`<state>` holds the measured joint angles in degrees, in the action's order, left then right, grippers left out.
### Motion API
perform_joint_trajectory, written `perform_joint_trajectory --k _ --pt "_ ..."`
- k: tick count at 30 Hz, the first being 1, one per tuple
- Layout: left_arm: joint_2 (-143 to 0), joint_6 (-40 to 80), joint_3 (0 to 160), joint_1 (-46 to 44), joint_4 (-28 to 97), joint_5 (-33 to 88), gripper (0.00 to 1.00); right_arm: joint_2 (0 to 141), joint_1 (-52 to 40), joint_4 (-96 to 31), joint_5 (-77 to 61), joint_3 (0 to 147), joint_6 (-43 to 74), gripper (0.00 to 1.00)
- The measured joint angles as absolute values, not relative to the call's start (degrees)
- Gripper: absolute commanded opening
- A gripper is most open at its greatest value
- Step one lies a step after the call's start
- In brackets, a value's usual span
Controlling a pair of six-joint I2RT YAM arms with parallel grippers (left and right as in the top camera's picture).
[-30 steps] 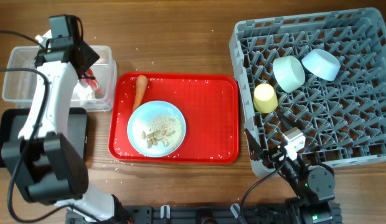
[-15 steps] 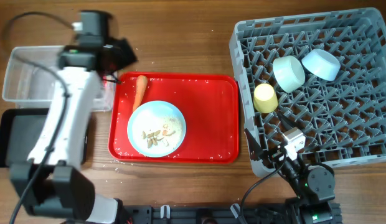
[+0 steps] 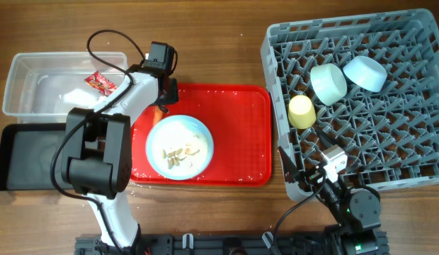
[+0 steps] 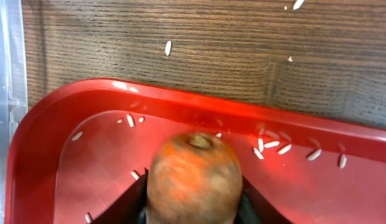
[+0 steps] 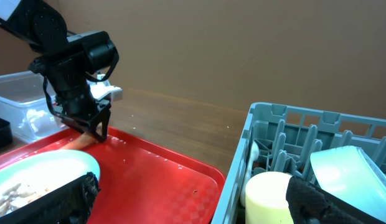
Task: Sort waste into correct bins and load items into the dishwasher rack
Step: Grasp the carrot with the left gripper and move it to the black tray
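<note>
My left gripper point(image 3: 163, 99) is down at the back left corner of the red tray point(image 3: 234, 134). Its jaws are on both sides of the orange carrot point(image 4: 194, 180), still closing on it. The gripper hides most of the carrot point(image 3: 158, 110) in the overhead view. The pale blue plate point(image 3: 179, 146) with beige scraps point(image 3: 177, 154) lies just in front. The red-and-white wrapper point(image 3: 100, 82) and white tissue point(image 3: 69, 95) lie in the clear tub point(image 3: 35, 62). My right gripper point(image 5: 199, 202) stands open and empty by the grey rack point(image 3: 389, 142).
The black tray point(image 3: 32, 152) sits in front of the clear tub. In the rack stand two mint bowls point(image 3: 328, 83) point(image 3: 365, 73) and the yellow cup point(image 3: 301, 111). Rice grains dot the tray and the wood behind it point(image 4: 168, 47).
My left arm swung right from over the clear tub to the tray's back left corner, and its jaws are closing around the carrot. The right arm has not moved.
</note>
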<state>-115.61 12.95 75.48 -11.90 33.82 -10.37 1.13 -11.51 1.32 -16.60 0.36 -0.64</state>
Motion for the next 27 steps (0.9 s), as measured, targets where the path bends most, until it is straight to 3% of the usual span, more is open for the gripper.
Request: perform_joint_trajectory --k 9,13,15,16,20,27 --pt "-109.6 12.7 79.9 -11.9 38.7 -10.5 0.27 1.1 -11.5 1.3 -16.6 0.4 -0.6 1.0" --pt "-98.0 14.6 82.2 -11.8 46.3 -13.7 0.16 1.1 -11.5 1.3 -16.6 0.4 -0.6 1.0" --pt "-92.2 19.1 83.0 -10.5 55.4 -16.2 0.04 1.1 -11.5 1.3 -16.6 0.4 -0.6 1.0" --pt "-90.1 21.3 83.1 -9.3 60.2 -17.0 0.04 1.1 -11.5 1.3 -16.6 0.4 -0.6 1.0" --pt "-86.9 31.5 82.1 0.4 71.5 -19.3 0.04 1.1 -11.5 1.3 -16.6 0.4 -0.6 1.0" --pt "-86.8 45.2 65.5 23.4 61.3 -17.3 0.04 1.1 -11.5 1.3 -16.6 0.4 -0.6 1.0"
